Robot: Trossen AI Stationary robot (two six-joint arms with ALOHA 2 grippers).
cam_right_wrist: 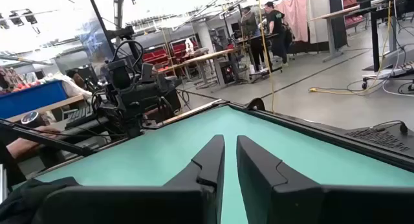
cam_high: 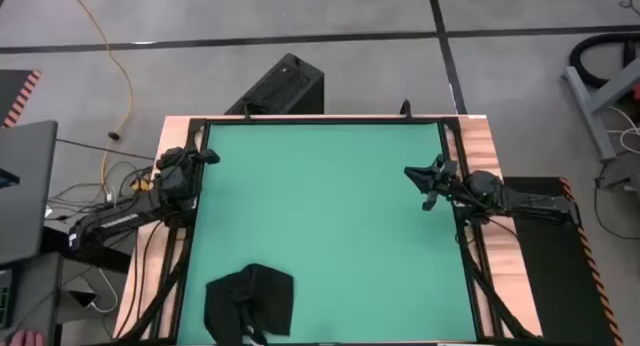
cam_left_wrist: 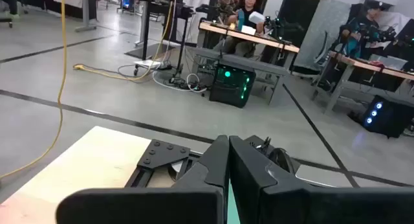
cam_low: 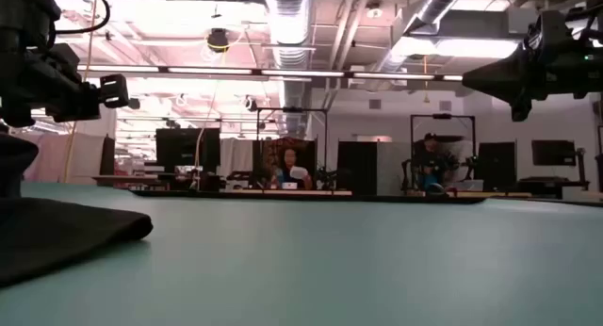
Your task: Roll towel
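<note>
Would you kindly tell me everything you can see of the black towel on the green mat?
The towel is a plain black soft cloth, lying crumpled and loosely folded over itself rather than spread flat or rolled. It sits on the green mat near the edge on the left arm's side, well away from both grippers. In the low view it shows as a low dark mound. Nothing touches it except the mat. No tag is clearly visible.

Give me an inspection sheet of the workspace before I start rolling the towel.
Surface: green mat, bare in the middle.
Job's things: towel crumpled near the front edge, on the left arm's side.
Clutter: nothing seen on the mat.
Grippers: left pincer shut, at the mat's left edge; right pincer nearly closed, empty, at the right edge.
Cables: yellow cable on the floor.
Surroundings: black vented box behind the table; people at desks.
</note>
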